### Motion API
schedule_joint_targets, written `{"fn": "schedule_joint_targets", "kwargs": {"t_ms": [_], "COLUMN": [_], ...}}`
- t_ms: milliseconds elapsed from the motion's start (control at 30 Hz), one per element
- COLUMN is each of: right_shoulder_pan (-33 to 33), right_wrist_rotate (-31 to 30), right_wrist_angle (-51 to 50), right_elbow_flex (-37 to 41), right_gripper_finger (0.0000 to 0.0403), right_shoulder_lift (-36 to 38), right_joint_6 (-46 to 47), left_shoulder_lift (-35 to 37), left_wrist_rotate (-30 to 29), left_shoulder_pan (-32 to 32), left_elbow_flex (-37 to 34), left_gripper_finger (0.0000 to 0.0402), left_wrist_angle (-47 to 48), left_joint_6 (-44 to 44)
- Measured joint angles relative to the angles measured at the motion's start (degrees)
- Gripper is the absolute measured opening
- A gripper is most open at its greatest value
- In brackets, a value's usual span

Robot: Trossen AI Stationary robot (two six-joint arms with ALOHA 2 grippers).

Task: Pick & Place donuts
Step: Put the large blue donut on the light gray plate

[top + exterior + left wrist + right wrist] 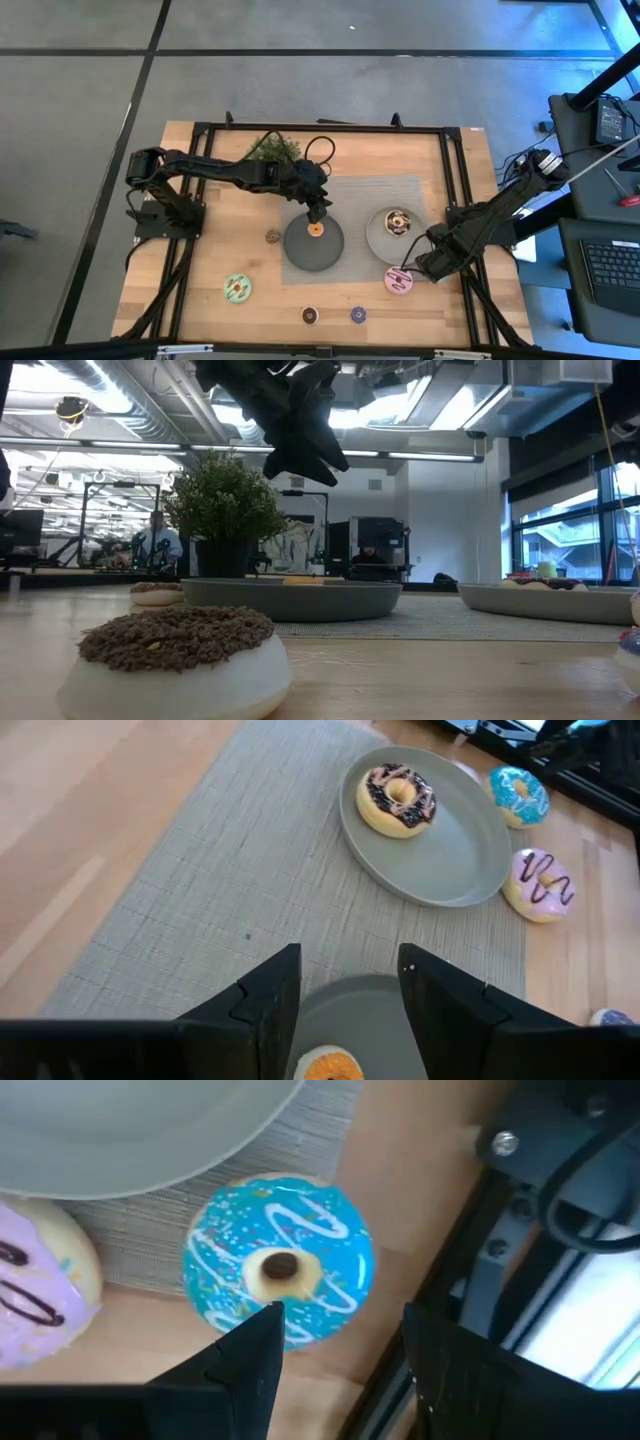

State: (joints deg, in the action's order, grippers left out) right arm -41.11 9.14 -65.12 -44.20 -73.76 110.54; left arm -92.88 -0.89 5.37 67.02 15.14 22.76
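overhead, left fingers point(345, 1005) spread above glossy orange mini donut point(331, 1066) on dark round plate point(312, 243); right fingers point(335, 1350) spread over blue iced ring point(280, 1260).

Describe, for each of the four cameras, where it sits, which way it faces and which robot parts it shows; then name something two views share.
High: overhead, straight down; both arms, dark plate, pale bowl.
Low: table height, level toward the room; an arm overhead, brown mini donut closest.
Left wrist: past the open left gripper, orange mini donut below.
Right wrist: open right gripper over blue donut.
Shared: both wrist views show the blue and pink donut.
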Motion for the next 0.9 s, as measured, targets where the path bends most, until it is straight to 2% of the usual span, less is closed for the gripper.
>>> {"fn": "schedule_joint_targets", "kwargs": {"t_ms": [500, 900], "right_shoulder_pan": [0.0, 0.0], "right_wrist_rotate": [0.9, 1.0], "right_wrist_angle": [7.3, 8.9], "right_elbow_flex": [6.2, 8.9], "right_gripper_finger": [0.0207, 0.0207], "right_shoulder_lift": [0.0, 0.0], "right_joint_6": [0.4, 0.2], "left_shoulder_lift": [0.0, 0.0], "left_wrist_rotate": [0.0, 0.0], "left_shoulder_pan": [0.0, 0.0], "left_elbow_flex": [0.0, 0.0], "left_gripper_finger": [0.0162, 0.0164], "left_wrist_angle": [0.0, 0.0], "left_joint_6": [0.0, 0.0]}}
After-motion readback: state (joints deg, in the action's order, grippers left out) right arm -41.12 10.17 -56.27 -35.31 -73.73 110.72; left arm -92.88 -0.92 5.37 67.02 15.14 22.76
